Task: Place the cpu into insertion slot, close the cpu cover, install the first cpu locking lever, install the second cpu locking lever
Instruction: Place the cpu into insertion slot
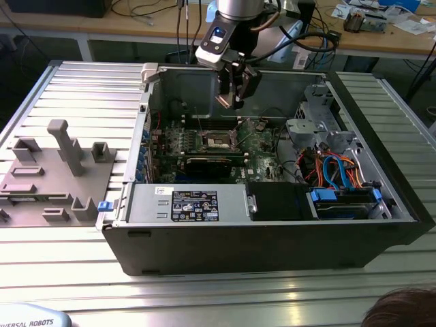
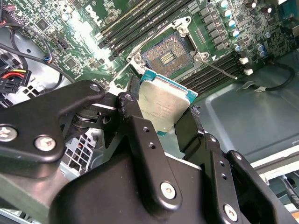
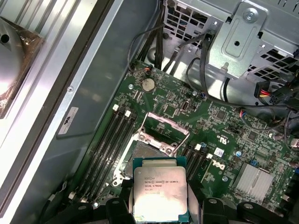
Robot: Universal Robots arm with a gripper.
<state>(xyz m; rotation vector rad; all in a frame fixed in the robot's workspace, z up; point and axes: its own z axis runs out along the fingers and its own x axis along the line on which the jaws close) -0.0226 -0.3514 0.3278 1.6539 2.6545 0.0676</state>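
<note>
My gripper (image 1: 234, 102) hangs inside the open computer case (image 1: 272, 238), above the green motherboard (image 1: 259, 146). It is shut on the cpu (image 3: 160, 193), a flat square chip with a silver top, clamped by its edges between the two black fingers (image 2: 135, 121). In the second wrist view the cpu (image 2: 166, 105) hovers apart from the insertion slot (image 2: 166, 56), whose bare contact field shows. The cpu cover (image 3: 169, 124), a thin silvery frame, stands tilted up at the slot's side. Two thin locking levers (image 2: 217, 69) stick out unlatched beside the slot.
Memory slots (image 3: 114, 140) flank the socket and a long black card (image 1: 211, 163) lies in front of it. The power supply (image 1: 184, 204), drive cage (image 1: 313, 116) and blue and orange cables (image 1: 334, 167) crowd the case. A grey parts fixture (image 1: 61, 170) sits at the exterior view's left.
</note>
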